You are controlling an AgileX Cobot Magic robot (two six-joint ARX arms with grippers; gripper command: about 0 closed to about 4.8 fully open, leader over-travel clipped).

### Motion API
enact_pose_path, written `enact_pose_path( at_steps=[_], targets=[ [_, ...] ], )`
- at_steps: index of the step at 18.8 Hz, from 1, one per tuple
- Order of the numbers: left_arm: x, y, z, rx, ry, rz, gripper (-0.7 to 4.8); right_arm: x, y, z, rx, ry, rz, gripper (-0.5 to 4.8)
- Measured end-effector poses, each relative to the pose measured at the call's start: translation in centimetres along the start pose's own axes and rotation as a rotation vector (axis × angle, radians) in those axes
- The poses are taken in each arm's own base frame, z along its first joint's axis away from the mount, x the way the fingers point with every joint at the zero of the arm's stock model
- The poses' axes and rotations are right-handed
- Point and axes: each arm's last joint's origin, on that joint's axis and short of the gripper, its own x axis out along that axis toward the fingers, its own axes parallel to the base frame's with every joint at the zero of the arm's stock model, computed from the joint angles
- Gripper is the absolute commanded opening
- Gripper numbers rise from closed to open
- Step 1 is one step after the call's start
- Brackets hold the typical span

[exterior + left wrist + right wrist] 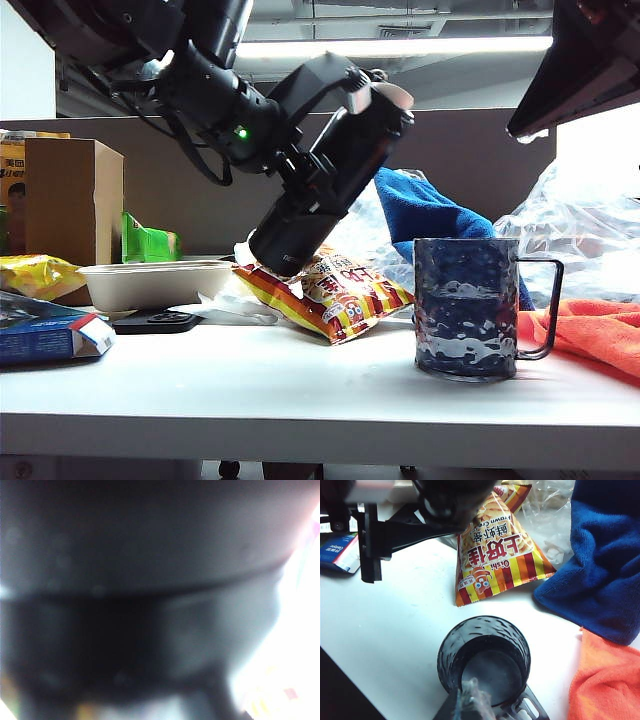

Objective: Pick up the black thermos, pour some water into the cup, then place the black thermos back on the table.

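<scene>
The left claw [318, 182] grips the tall matte-black thermos [335, 180] tilted at upper centre, lid higher than base, left of the dimpled dark-blue cup [466, 308] on the white surface [300, 390]; pouring and return remain, while the right claw [470, 700] sits closed high above the cup.

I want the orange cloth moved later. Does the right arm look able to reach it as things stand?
Probably yes. The orange cloth lies bare on the table beside the cup, nothing on top of it, and the right gripper hangs above that corner. The left gripper holds the black thermos farther off.
</scene>
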Motion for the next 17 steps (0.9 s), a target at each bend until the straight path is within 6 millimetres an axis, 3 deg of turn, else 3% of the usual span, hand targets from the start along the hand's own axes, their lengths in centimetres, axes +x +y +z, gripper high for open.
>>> enact_pose_path(
  at_steps=[5, 10, 14, 17],
  targets=[
    [0.0, -1.4, 1.5, 0.278, 0.02, 0.015, -0.06, 0.7, -0.1, -1.8, -0.023, 0.061, 0.018, -0.01],
    [0.8, -2.0, 1.2, 0.356, 0.071, 0.063, -0.06, 0.7, -0.1, -1.5, -0.048, 0.031, 0.029, -0.01],
    [1.6, -1.8, 1.6, 0.472, 0.013, 0.172, -0.06, 0.7, -0.1, -1.4, -0.1, 0.021, 0.029, -0.01],
    [2.0, -2.5, 1.7, 0.63, -0.046, 0.136, -0.06, 0.7, 0.0, -1.4, -0.102, 0.019, 0.044, -0.01]
  ],
)
